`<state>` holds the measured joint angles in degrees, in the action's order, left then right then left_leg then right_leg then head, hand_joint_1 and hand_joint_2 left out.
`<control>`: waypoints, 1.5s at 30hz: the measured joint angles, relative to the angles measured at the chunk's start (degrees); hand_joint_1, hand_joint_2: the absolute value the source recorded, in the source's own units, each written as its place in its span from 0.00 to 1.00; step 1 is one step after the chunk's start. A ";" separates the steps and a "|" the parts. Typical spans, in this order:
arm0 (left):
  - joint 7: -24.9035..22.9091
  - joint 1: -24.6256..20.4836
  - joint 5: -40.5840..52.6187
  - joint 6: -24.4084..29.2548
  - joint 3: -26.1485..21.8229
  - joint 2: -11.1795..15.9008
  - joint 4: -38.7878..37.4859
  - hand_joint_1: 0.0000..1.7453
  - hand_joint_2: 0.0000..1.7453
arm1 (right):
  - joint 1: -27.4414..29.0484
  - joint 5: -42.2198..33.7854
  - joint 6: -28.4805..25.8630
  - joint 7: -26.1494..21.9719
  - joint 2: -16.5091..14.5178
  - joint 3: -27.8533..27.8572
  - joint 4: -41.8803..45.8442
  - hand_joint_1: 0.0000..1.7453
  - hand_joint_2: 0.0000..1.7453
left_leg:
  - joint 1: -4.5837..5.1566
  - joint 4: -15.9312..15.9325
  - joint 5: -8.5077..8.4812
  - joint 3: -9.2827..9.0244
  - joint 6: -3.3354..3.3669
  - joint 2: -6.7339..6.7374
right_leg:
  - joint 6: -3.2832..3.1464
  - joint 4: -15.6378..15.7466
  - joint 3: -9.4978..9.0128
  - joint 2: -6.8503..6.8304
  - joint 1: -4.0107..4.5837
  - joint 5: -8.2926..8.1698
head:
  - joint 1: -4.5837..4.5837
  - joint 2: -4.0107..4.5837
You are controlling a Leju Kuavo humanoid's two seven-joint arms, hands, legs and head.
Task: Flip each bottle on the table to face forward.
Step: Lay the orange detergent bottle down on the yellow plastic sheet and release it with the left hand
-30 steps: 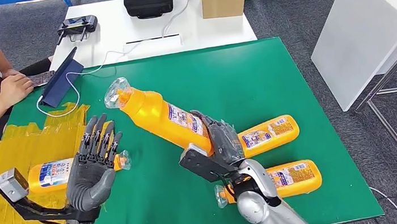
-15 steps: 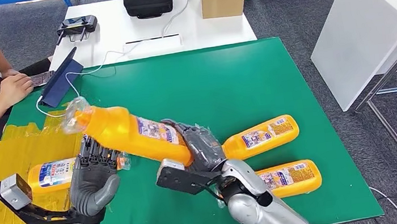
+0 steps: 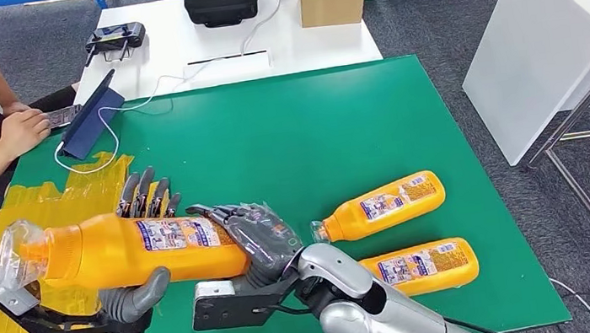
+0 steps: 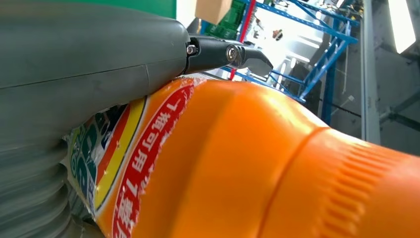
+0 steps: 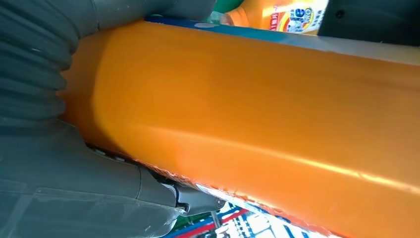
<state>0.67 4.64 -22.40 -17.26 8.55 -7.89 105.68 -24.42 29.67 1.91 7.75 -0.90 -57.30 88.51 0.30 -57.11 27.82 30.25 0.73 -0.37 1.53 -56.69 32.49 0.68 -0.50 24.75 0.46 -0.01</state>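
Head view: an orange bottle (image 3: 128,253) hangs level above the green table (image 3: 312,122), well left of the two bottles (image 3: 383,204) lying on it. The right hand (image 3: 256,237) grips its base; the left hand (image 3: 142,245) cups the body, fingers spread behind the label. A clean handover likely needs the left hand to close firmly before the right lets go, with the label kept facing up.
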 joint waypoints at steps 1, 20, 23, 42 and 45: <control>0.19 0.02 -0.09 -0.01 -0.10 0.00 0.00 0.07 1.00 | -0.22 -0.07 0.04 0.13 0.08 -0.28 0.20 1.00 1.00 | 0.00 0.00 0.00 0.00 0.00 0.00 | 0.00 0.00 0.00 0.00 0.00 0.00 | 0.00 -0.01; 2.44 0.25 0.58 -0.26 -0.31 -0.25 0.07 1.00 1.00 | -1.22 -0.35 0.40 0.54 0.68 -1.28 1.07 1.00 1.00 | -0.01 0.00 0.00 0.00 0.00 0.00 | 0.00 0.00 0.01 0.00 0.01 0.00 | -0.01 -0.01; 3.26 0.26 1.83 -0.21 -0.36 -0.47 0.27 1.00 1.00 | -1.20 -0.37 0.41 0.39 0.75 -1.26 1.21 1.00 1.00 | -0.01 0.00 0.00 0.00 0.00 0.01 | 0.00 0.00 0.01 0.00 0.01 0.00 | -0.01 0.00; 12.76 1.80 25.85 7.05 -1.26 -0.89 4.40 1.00 1.00 | 5.56 3.39 -3.29 -1.57 1.17 3.79 3.79 0.00 0.50 | -0.01 0.01 0.00 0.02 0.00 0.02 | 0.00 0.00 0.04 0.00 0.01 0.00 | -0.01 0.00; 16.35 1.91 39.40 13.34 -3.09 -0.37 4.78 1.00 1.00 | 8.18 6.45 -4.44 -1.87 1.60 5.93 5.58 0.00 0.00 | -0.01 0.01 0.01 0.02 0.00 0.02 | 0.00 0.00 0.04 0.01 0.01 0.00 | 0.03 0.00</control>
<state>17.02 6.55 17.00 -3.92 5.45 -8.26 110.46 -16.25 36.11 -2.52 5.88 0.70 -51.36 94.09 0.30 -57.10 27.83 30.28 0.72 -0.35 1.53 -56.69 32.53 0.69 -0.50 24.75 0.49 -0.01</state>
